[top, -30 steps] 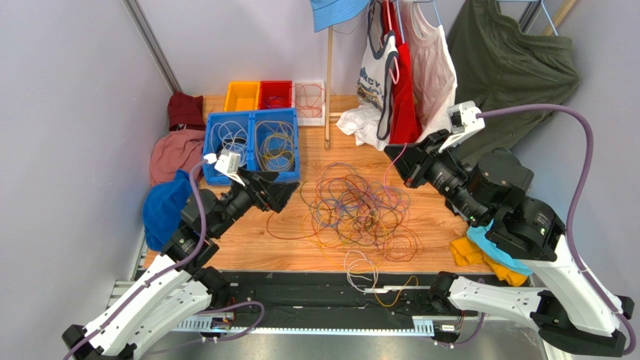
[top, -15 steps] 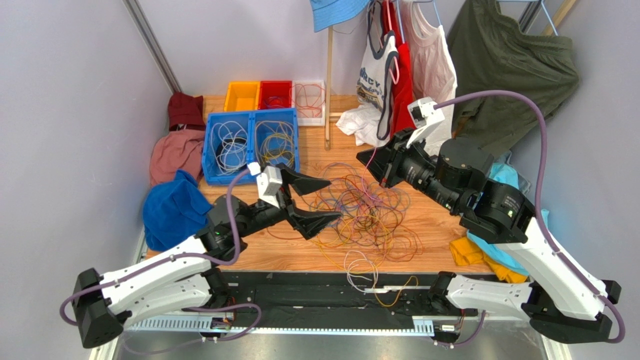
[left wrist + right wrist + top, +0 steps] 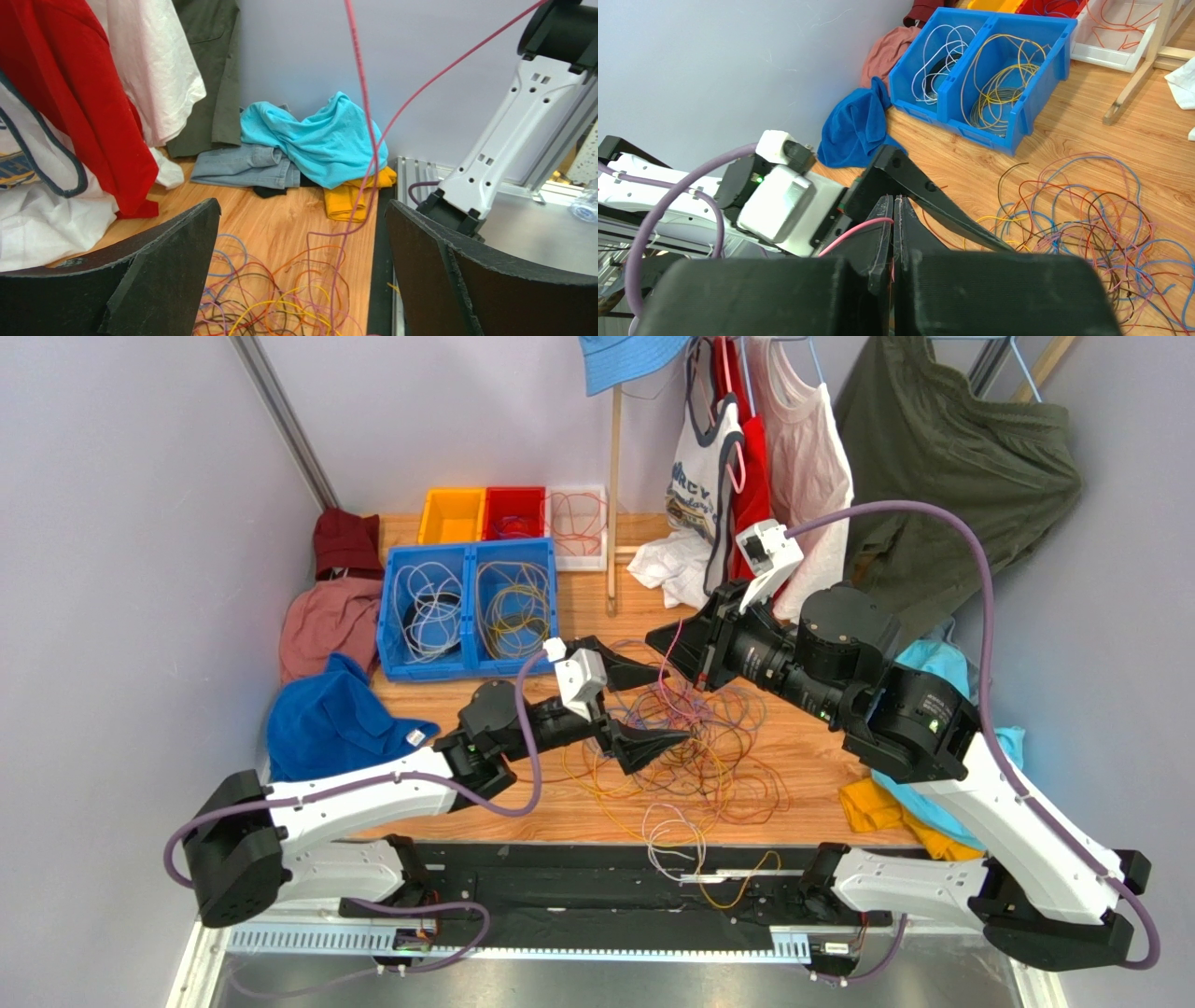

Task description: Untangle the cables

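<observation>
Top external: the right gripper (image 3: 662, 637), clamped shut, lifts one strand off the tangle of cables (image 3: 730, 756). The left gripper (image 3: 671, 706) hangs wide open and empty just below it.

Left wrist: the pink cable (image 3: 361, 105) rises between the spread jaws, touching neither. The next move is probably to close on it.

Right wrist: this view also shows the strand pinched at the fingertips.

A few letters can be read. They are in a blue print (image 3: 690, 482) on the white top (image 3: 706, 525) hanging just beyond the right claw (image 3: 657, 639). It shows roughly 'RCY'. In the left wrist view the same top shows a bold blue and yellow print at the picture's edge.
</observation>
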`<state>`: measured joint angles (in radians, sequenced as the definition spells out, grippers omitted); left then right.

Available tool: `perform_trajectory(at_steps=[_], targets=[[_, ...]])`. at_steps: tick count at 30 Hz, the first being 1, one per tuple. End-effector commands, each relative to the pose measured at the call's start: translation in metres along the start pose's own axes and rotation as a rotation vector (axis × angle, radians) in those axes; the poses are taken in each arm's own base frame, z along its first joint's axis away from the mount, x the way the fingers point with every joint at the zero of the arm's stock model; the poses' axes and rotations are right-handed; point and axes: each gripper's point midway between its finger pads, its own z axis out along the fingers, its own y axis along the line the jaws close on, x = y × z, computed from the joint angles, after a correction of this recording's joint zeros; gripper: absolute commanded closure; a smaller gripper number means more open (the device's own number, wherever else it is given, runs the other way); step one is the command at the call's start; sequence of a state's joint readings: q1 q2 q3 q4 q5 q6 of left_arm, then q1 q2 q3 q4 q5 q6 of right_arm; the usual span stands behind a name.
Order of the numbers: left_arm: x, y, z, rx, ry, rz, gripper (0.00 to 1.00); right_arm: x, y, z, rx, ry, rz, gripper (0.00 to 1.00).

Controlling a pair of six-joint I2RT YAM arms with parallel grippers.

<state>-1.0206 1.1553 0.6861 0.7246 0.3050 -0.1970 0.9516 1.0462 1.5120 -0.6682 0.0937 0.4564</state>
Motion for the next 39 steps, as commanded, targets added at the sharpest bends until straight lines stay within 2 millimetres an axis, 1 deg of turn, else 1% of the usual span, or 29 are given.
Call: perform_trajectory(at_steps=[1,3,4,5,6,8,9,11,12,15,18,19,20,21,22,23,24,25,26,27,28,29,31,33,34,36,37,38,39], targets=[[-0.032,-0.003,0.018,0.04,-0.118,0.061,0.06,-0.012,0.013,-0.001,-0.055,-0.038,0.008,1.0],[-0.032,-0.003,0.022,0.051,-0.117,0.061,0.11,-0.012,0.013,-0.001,-0.055,-0.038,0.004,1.0],[-0.026,-0.003,0.024,0.057,-0.105,0.057,0.12,-0.011,0.012,0.0,-0.053,-0.036,0.002,1.0],[-0.028,-0.003,0.025,0.06,-0.11,0.058,0.15,-0.012,0.012,-0.001,-0.053,-0.039,-0.002,1.0],[-0.027,-0.004,0.026,0.065,-0.108,0.056,0.2,-0.012,0.012,-0.001,-0.052,-0.04,-0.004,1.0],[-0.025,-0.006,0.027,0.078,-0.106,0.055,0.26,-0.011,0.011,-0.002,-0.05,-0.039,-0.007,1.0],[-0.025,-0.007,0.027,0.084,-0.106,0.056,0.36,-0.011,0.01,-0.001,-0.048,-0.04,-0.009,1.0],[-0.025,-0.011,0.028,0.108,-0.103,0.059,0.52,-0.009,0.01,-0.001,-0.048,-0.039,-0.007,1.0],[-0.025,-0.012,0.029,0.117,-0.1,0.058,0.7,-0.008,0.009,-0.001,-0.048,-0.039,-0.007,1.0],[-0.024,-0.016,0.028,0.138,-0.091,0.044,1.0,-0.006,0.008,0.0,-0.048,-0.039,0.0,1.0],[-0.028,-0.02,0.025,0.148,-0.098,0.025,1.0,-0.005,0.007,-0.002,-0.048,-0.042,0.005,1.0],[-0.033,-0.02,0.023,0.141,-0.105,0.017,1.0,-0.004,0.006,-0.003,-0.044,-0.041,0.004,1.0],[-0.028,-0.019,0.021,0.127,-0.075,0.005,1.0,-0.006,0.002,-0.006,-0.025,-0.057,0.005,0.98],[-0.028,-0.017,0.02,0.113,-0.06,-0.001,1.0,-0.005,-0.002,-0.008,-0.011,-0.063,0.004,0.91],[-0.036,-0.013,0.016,0.078,-0.061,0.007,1.0,-0.006,-0.005,-0.011,0.004,-0.073,0.0,0.78],[-0.027,-0.008,0.013,0.04,0.015,-0.016,1.0,-0.009,-0.015,-0.013,0.05,-0.097,-0.003,0.64],[-0.028,-0.004,0.011,0.011,0.043,-0.02,1.0,-0.01,-0.021,-0.02,0.077,-0.114,-0.005,0.44],[-0.033,0.006,0.006,-0.044,0.061,-0.02,1.0,-0.01,-0.029,-0.024,0.11,-0.123,-0.005,0.36],[-0.03,0.011,0.0,-0.078,0.132,-0.042,1.0,-0.011,-0.036,-0.028,0.145,-0.134,-0.005,0.31],[-0.031,0.015,-0.003,-0.102,0.157,-0.051,1.0,-0.014,-0.048,-0.033,0.206,-0.161,-0.007,0.21],[-0.038,0.026,-0.01,-0.155,0.16,-0.064,1.0,-0.014,-0.055,-0.04,0.24,-0.168,-0.01,0.16],[-0.039,0.032,-0.017,-0.194,0.193,-0.086,1.0,-0.016,-0.066,-0.046,0.298,-0.188,-0.013,0.0],[-0.053,0.052,-0.032,-0.298,0.187,-0.112,1.0,-0.012,-0.078,-0.056,0.352,-0.188,-0.019,0.0],[-0.063,0.066,-0.044,-0.376,0.202,-0.151,1.0,-0.01,-0.09,-0.062,0.406,-0.201,-0.014,0.0],[-0.071,0.081,-0.053,-0.434,0.192,-0.153,1.0,-0.006,-0.096,-0.068,0.42,-0.208,-0.012,0.0],[-0.087,0.092,-0.06,-0.491,0.187,-0.176,1.0,-0.001,-0.102,-0.073,0.439,-0.218,-0.001,0.0],[-0.092,0.106,-0.064,-0.532,0.187,-0.177,1.0,0.008,-0.107,-0.072,0.448,-0.208,0.004,0.0],[-0.109,0.109,-0.066,-0.554,0.176,-0.175,1.0,0.008,-0.108,-0.077,0.447,-0.219,0.012,0.0],[-0.111,0.12,-0.066,-0.591,0.182,-0.184,1.0,0.01,-0.109,-0.078,0.448,-0.218,0.014,0.0]])
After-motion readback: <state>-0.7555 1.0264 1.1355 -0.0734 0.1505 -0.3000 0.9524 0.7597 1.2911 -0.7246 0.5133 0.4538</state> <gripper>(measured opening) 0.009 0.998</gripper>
